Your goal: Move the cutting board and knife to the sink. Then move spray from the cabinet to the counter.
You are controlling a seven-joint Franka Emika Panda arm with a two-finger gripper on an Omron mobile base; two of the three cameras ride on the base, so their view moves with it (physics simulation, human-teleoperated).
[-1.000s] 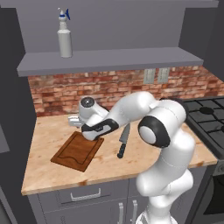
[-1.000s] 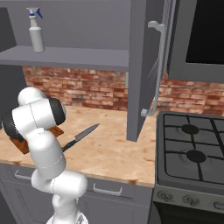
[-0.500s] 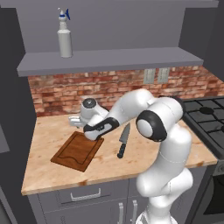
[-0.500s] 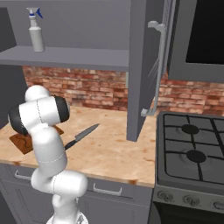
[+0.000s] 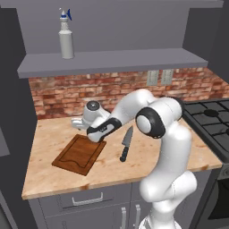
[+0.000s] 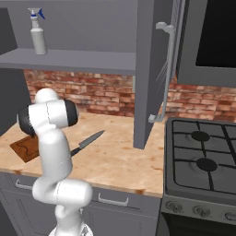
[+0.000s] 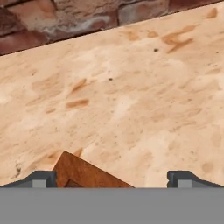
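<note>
the claw stands wide, holding nothing, low over the far corner of the cutting board on the bench. in the hand view a corner of the board shows between the fingertips. the knife lies just beside the board, on its stove side. the spray stands upright on the shelf above.
</note>
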